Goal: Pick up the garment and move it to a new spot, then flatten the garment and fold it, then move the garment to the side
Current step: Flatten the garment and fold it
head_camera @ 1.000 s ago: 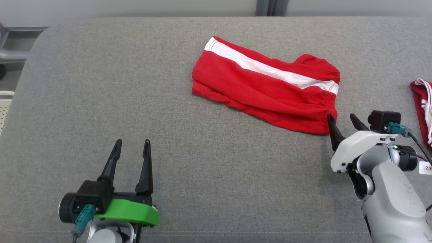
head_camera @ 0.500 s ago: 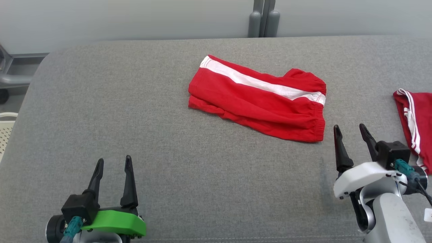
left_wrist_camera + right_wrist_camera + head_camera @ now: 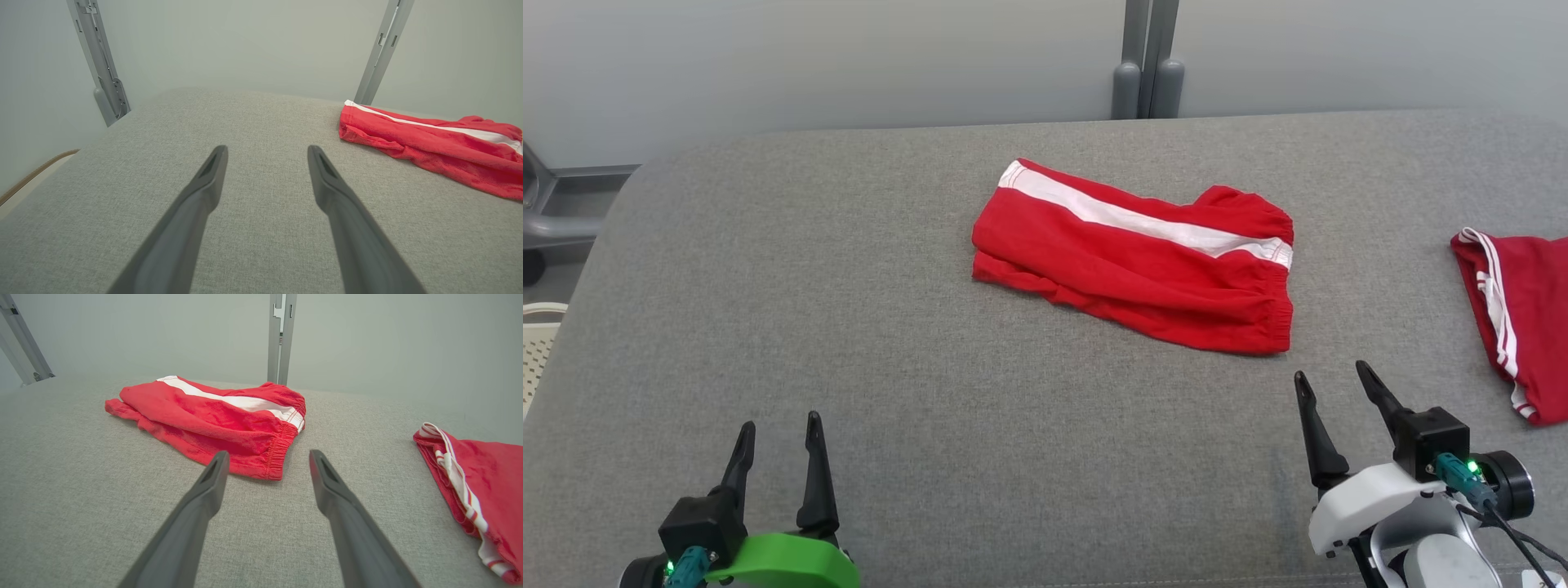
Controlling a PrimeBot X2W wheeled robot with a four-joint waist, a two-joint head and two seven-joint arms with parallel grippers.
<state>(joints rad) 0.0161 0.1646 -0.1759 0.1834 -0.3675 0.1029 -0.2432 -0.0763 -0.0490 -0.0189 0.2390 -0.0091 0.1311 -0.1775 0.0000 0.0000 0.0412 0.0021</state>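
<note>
On the grey table (image 3: 849,367), the shorts (image 3: 1135,257) lie around the middle, a bit toward the far edge. They look already folded over, white stripe up. Both grippers are spread wide and empty. The left gripper (image 3: 779,421) sits well off at the near left, and the right gripper (image 3: 1331,371) hangs near the waistband end, not touching it.

My guess is the sideways move is what's left. What worries me: if I pinch only the top layer, the fold peels open on the lift, and a one-corner grab would let the rest droop and drag. There's also a second red garment (image 3: 1515,318) off to the right, so sliding that way could pile them together, or I could grab the wrong one.

Writing-wise, nothing readable on either piece. No logo, just stripes.
</note>
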